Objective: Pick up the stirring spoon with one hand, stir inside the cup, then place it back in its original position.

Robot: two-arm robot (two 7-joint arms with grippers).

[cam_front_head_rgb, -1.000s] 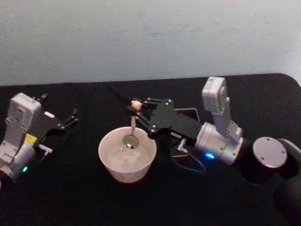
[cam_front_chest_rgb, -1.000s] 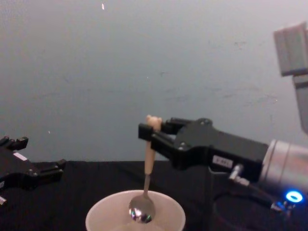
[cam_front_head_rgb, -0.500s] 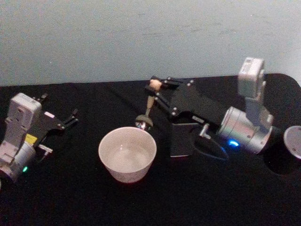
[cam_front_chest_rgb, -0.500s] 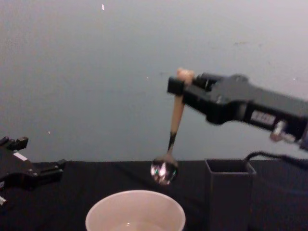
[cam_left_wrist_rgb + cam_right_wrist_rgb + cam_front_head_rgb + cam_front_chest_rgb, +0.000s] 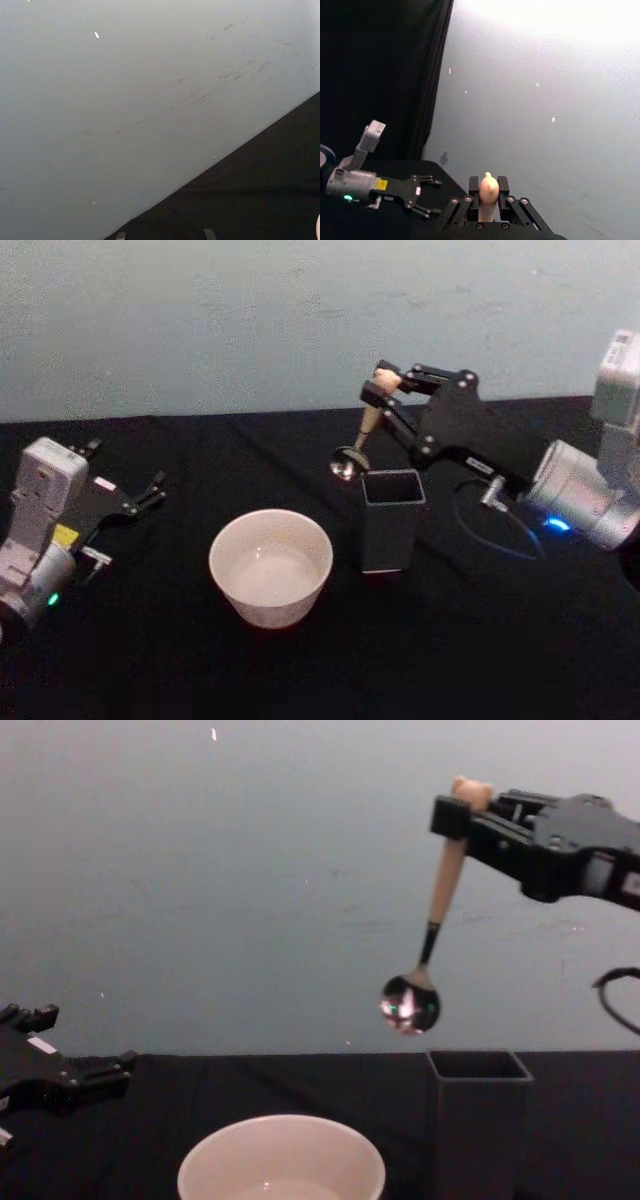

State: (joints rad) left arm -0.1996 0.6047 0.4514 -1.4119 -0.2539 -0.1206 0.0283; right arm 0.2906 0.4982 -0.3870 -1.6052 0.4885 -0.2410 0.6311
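Your right end effector [image 5: 385, 383] sits in the upper centre-right of the head view. It is clamped narrow on the bear-head top of the stirring spoon [image 5: 367, 426], with a finger [image 5: 370, 395] pressed against the beige handle. In the right wrist view the handle's rounded top pokes up between the two black fingers of that end effector [image 5: 489, 194].

The spoon hangs in the air and touches nothing but the fingers. It is tilted, with the handle top up and to the right and the shiny round bowl down and to the left. In the chest view the stirring spoon [image 5: 441, 892] occupies the upper right, held by the right end effector [image 5: 462, 812]. Its bowl is above the left edge of the dark grey square holder [image 5: 476, 1130], with a clear gap between bowl and rim. In the head view the bowl shows just beside the back-left corner of the holder [image 5: 388, 532], whose top is open.

The cream-white cup [image 5: 270, 607] stands on the black counter [image 5: 150, 665] in the lower centre of the head view. It is just left of the holder and not touching it. In the chest view the cup [image 5: 190, 1167] is at the bottom edge, below and to the left of the spoon.

Your left end effector [image 5: 128, 468] rests at the left edge of the head view, fingers spread wide and holding nothing, well apart from the cup. It also shows at the chest view's left edge [image 5: 80, 1040].
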